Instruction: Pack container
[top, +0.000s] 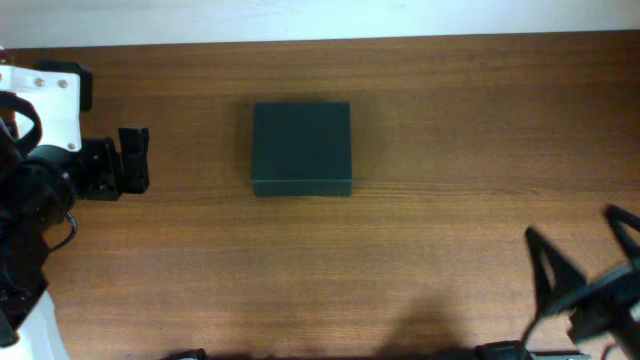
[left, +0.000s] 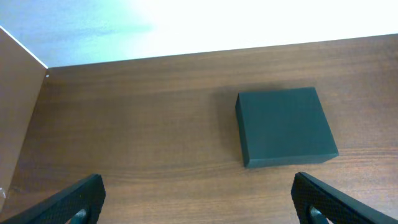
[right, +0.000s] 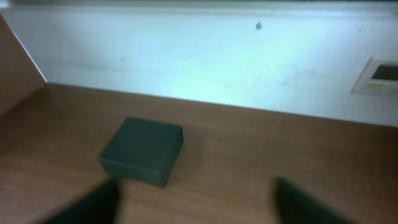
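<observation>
Container (top: 301, 148) untouched. Nearest, at the overhead frame's lower right, the right end effector (top: 570, 225) stands spread and empty. Higher, at the left edge, the left end effector (top: 137, 160) is spread too, empty. Farther up, at upper centre of the table (top: 450, 120), the dark box lies closed.

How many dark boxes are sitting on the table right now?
1. The container sits shut on the table, slightly left of centre; no other box shows in any view.

The closed container (right: 143, 151) sits on the table (right: 261, 155) beyond the wide-apart jaws.
</observation>
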